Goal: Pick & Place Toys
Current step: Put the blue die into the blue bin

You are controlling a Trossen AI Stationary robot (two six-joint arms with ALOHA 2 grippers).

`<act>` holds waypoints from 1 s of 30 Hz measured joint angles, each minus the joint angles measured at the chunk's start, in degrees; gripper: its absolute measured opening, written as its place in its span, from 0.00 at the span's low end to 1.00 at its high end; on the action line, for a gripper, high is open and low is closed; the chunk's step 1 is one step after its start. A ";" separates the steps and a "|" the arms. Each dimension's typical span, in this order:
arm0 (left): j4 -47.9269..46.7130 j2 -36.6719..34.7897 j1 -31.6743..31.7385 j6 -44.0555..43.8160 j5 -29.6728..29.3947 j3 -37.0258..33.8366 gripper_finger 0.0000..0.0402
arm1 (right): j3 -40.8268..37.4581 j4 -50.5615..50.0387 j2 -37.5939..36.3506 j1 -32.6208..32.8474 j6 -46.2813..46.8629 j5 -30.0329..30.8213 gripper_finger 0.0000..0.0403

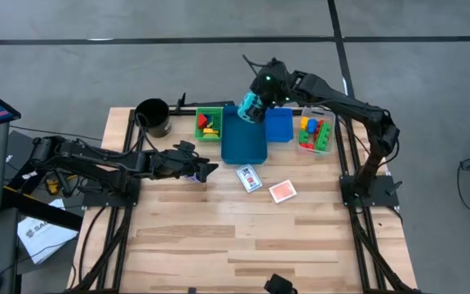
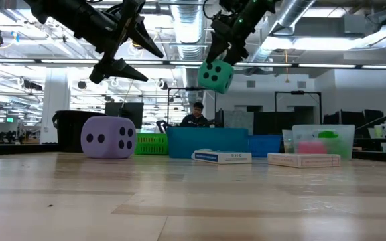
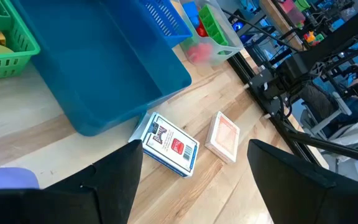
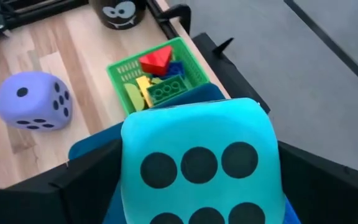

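Note:
My right gripper (image 1: 253, 104) is opening to let go of the large cyan dotted die (image 4: 197, 162), high over the big blue bin (image 1: 243, 140). My left gripper (image 1: 210, 169) is open and empty, raised above the table beside the purple die (image 2: 108, 137), which rests on one face on the wood. A blue card box (image 3: 169, 146) and a red-backed card deck (image 3: 224, 137) lie flat on the table ahead of the left fingers. Coloured bricks lie in the green bin (image 4: 160, 74) and in the clear bin (image 1: 315, 132). My right gripper is releasing the cyan die, its two fingers opening from two opposite faces (image 4: 128, 155). The fingers come from above, slanting down. The die is lifted clear over the blue bin, with a face of black dots toward the wrist camera.
A black cup (image 1: 153, 117) stands at the far left of the table. A small blue basket (image 1: 279, 124) sits between the big blue bin and the clear bin. The near half of the wooden table (image 1: 243, 245) is bare. A person (image 2: 196, 115) sits beyond the table.

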 joint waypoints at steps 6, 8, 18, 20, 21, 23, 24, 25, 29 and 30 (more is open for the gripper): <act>0.00 0.00 -0.01 -0.09 -0.03 0.00 0.71 | 0.00 -0.35 2.95 0.61 -0.05 -1.85 0.98; 0.03 0.00 0.00 -0.12 -0.03 0.00 0.71 | 0.04 -0.58 4.25 0.93 -0.05 -2.90 0.99; 0.04 0.00 -0.01 -0.17 -0.06 0.00 0.71 | 0.02 -1.67 9.93 1.63 3.60 -2.90 0.99; 0.04 0.00 0.01 -0.17 -0.07 0.00 0.71 | 0.02 -2.29 10.34 1.32 5.60 -2.69 0.99; 0.04 0.00 -0.01 -0.17 -0.07 0.00 0.71 | 0.02 -2.79 10.34 1.06 6.79 -2.27 0.99; 0.07 0.00 0.02 -0.17 -0.07 0.00 0.71 | 0.02 -3.56 10.29 0.75 8.68 -0.49 0.99; 0.04 0.00 0.00 -0.20 -0.07 0.00 0.71 | 0.02 -3.74 10.29 0.73 9.27 -0.02 0.99; 0.06 0.00 -0.01 -0.20 -0.07 0.00 0.71 | 0.02 -3.93 10.29 0.71 9.73 0.14 0.99; 0.07 0.00 -0.01 -0.20 -0.08 0.00 0.71 | 0.02 -4.30 10.08 0.36 8.61 -4.16 0.99; 0.08 0.00 0.01 -0.20 -0.07 0.00 0.71 | 0.02 -4.20 10.04 0.18 7.45 -6.28 0.99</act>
